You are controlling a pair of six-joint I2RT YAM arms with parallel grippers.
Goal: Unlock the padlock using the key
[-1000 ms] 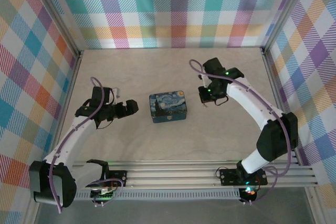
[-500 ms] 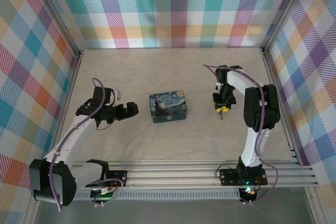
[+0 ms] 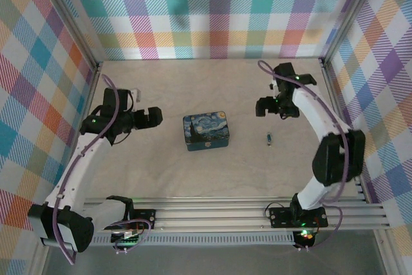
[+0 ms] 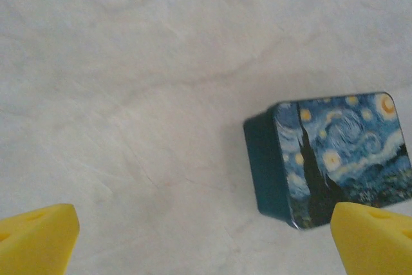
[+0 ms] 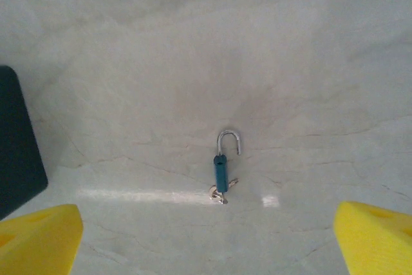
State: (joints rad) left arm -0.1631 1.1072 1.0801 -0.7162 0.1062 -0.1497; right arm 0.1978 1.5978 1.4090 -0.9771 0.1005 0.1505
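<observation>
As its shackle hooks free at one end, padlock (image 5: 221,170) judged unlocked; little seems left to do. Small blue body, silver shackle, key (image 5: 219,194) at its base. Lies flat on table (image 5: 129,62), right of painted tin (image 3: 206,131). Right gripper (image 3: 262,106) nearby, jaws apart, empty. Left gripper (image 3: 153,118) likewise apart.

I find no legible text, label, brand, number or sign. The tin (image 4: 341,152) carries only a painted starry-night scene on its lid. The blue padlock (image 5: 220,172) appears too small for any marking to be read.
</observation>
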